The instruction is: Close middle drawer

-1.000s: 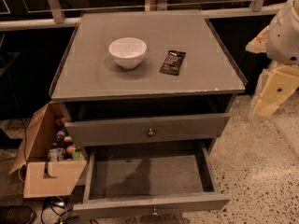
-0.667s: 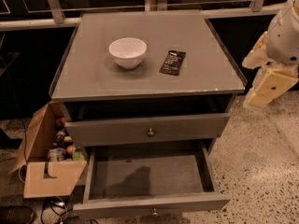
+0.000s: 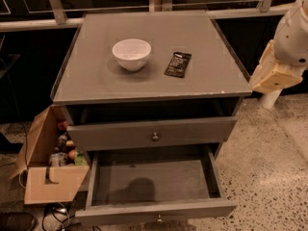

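The middle drawer (image 3: 151,182) of the grey cabinet is pulled far out. Its plain grey floor is bare, and its front panel with a small brass knob (image 3: 159,219) sits at the bottom edge of the camera view. The drawer above it (image 3: 154,134) is open a little, with its own knob at centre. My gripper (image 3: 272,76) is on the white and tan arm at the right of the cabinet, level with the cabinet top. It is well above and to the right of the middle drawer and touches nothing.
A white bowl (image 3: 131,53) and a dark packet (image 3: 178,64) lie on the cabinet top (image 3: 96,81). An open cardboard box (image 3: 53,174) with bottles and small items stands against the cabinet's left side. Cables lie on the speckled floor (image 3: 269,177) at lower left.
My gripper has closed most of the way beside the cabinet's right edge. The drawers, bowl and packet have not moved.
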### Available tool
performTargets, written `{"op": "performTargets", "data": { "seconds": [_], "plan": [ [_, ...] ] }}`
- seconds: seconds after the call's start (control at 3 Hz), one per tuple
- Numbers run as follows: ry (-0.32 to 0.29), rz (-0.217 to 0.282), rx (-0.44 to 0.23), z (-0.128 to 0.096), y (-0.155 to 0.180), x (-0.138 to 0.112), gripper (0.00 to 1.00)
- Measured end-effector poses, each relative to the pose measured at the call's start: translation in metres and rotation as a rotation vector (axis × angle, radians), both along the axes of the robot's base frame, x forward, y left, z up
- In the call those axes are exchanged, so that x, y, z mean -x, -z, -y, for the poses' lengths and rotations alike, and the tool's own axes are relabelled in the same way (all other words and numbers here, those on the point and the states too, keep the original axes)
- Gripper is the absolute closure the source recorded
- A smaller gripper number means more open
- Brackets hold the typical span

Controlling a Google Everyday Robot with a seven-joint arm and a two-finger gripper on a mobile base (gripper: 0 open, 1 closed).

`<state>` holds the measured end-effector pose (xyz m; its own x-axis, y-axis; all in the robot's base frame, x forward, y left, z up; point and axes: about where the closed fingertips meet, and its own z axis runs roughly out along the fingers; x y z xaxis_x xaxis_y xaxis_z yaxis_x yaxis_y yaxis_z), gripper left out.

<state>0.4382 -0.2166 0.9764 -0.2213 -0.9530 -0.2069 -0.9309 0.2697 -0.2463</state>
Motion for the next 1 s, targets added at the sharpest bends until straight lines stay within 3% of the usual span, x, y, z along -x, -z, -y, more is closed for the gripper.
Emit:
{"op": "performTargets", "data": {
  "seconds": [0.33, 0.67, 1.0],
  "plan": [
    [0.029, -0.015, 0.008, 0.005, 0.018, 0.010, 1.00],
    [0.087, -0.075, 0.039, 0.012, 0.067, 0.032, 1.00],
    [0.101, -0.174, 0.048, 0.007, 0.126, 0.054, 1.00]
  ]
}}
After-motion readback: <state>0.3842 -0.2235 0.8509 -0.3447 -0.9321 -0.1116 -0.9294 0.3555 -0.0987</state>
